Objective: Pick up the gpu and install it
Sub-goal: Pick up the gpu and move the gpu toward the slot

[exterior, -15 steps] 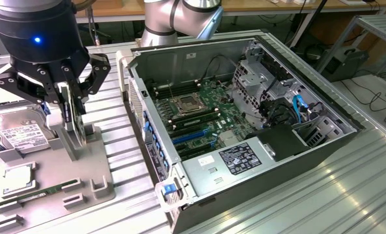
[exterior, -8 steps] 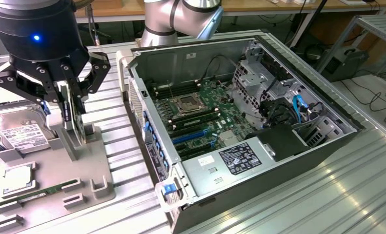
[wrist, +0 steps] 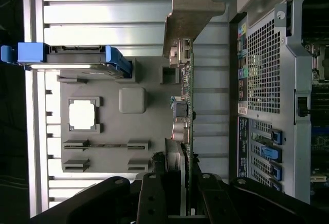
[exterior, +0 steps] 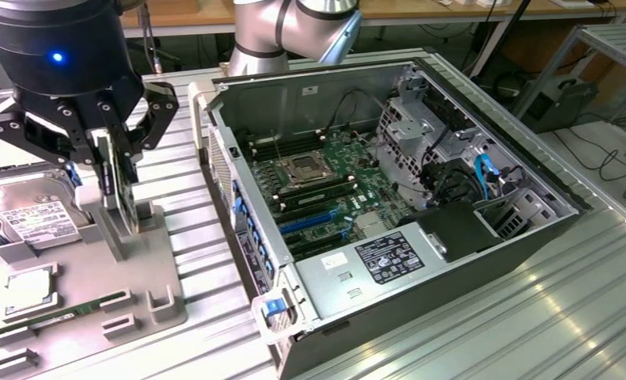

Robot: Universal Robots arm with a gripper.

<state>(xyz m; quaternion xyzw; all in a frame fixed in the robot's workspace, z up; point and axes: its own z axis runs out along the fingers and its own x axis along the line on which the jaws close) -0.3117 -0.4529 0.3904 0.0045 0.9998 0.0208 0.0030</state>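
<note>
step: pick-up | gripper (exterior: 110,170) closed narrowly on gpu (exterior: 119,204) top edge | gpu upright, edge-on, over grey fixture tray (exterior: 81,281), beside open PC case (exterior: 328,332) | install undone; judged to need card edge aligned with blue motherboard slots (exterior: 307,223)

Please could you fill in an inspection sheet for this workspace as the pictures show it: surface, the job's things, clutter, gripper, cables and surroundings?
Surface: ribbed metal table, carrying a grey fixture tray and an open computer case.
Job's things: gpu, edge-on and upright over the tray, beside the case; whether it is clear of its holder cannot be told.
Clutter: hard drive, processor chip and RAM stick, all in the tray.
Gripper: gripper shut on the gpu.
Cables: blue cables inside the case; floor cables at the exterior view's right.
Surroundings: wooden bench behind.
</note>
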